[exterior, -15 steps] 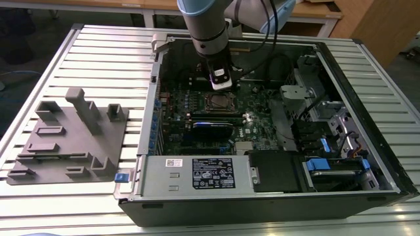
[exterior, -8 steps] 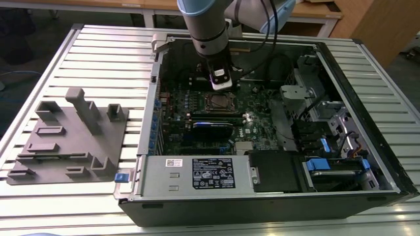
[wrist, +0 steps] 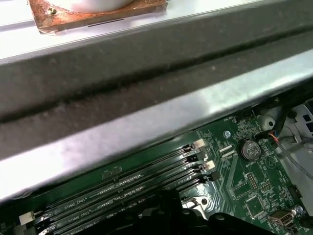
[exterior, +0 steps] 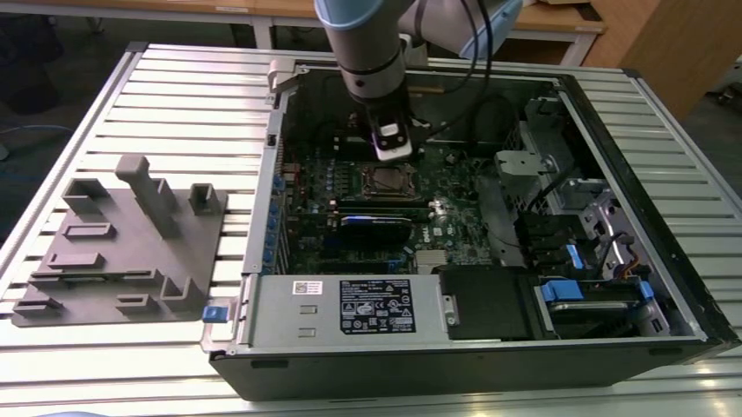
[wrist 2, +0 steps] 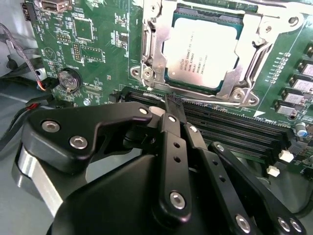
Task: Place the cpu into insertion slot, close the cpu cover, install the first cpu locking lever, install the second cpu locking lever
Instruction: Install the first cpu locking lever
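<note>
A: The cpu (wrist 2: 201, 51) is already seated in the insertion slot (wrist 2: 166, 78), flat, with its silvery printed face up and its edges square to the socket rim. It is close to square, so it has no real long axis, only the way the print runs.

B: And the cpu cover (wrist 2: 254, 54)?

A: Judging from the second wrist view, the silver frame lies down around the chip, which shows through its window. So placing and closing look done, and the work seems to stand at the locking levers.

B: Are the levers latched?

A: I cannot tell. Thin metal bars run along the frame's sides, but whether they are hooked under their catches is not clear.

B: What is the hand (wrist 2: 171, 105) doing?

A: It hangs just beside the socket, over the long black memory slots (wrist 2: 230, 129), fingers pressed together into one narrow tip, grasping nothing. A closed tip like that suits pushing a lever, so any push would call for a careful line along the frame's edge.

B: Where is all this?

A: Inside the open computer case (exterior: 649, 217), lying on the slatted counter (exterior: 174, 87), with the hand (exterior: 392, 148) just above the socket in the exterior view.
</note>
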Robot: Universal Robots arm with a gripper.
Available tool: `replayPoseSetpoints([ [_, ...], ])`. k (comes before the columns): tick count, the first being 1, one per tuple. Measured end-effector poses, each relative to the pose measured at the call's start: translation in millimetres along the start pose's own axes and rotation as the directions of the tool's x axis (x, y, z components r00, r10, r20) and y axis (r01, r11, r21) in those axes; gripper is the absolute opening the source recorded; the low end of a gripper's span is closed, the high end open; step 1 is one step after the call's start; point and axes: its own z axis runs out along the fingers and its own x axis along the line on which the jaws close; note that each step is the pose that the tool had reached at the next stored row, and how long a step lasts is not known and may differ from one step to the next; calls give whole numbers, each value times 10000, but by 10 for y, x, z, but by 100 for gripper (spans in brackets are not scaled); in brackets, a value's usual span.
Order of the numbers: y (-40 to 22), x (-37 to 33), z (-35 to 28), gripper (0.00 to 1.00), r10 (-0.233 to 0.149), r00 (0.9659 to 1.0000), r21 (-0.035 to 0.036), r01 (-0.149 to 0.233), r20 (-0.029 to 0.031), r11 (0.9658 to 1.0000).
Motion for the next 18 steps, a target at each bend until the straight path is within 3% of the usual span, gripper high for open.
replayPoseSetpoints([
  [10,-4,-21,6,11,-1,10000,0,1,1,10000],
  [13,-3,-20,7,11,-5,10000,-30,5,39,10000],
  [18,9,-17,1,11,13,10000,-28,-13,49,10000],
])
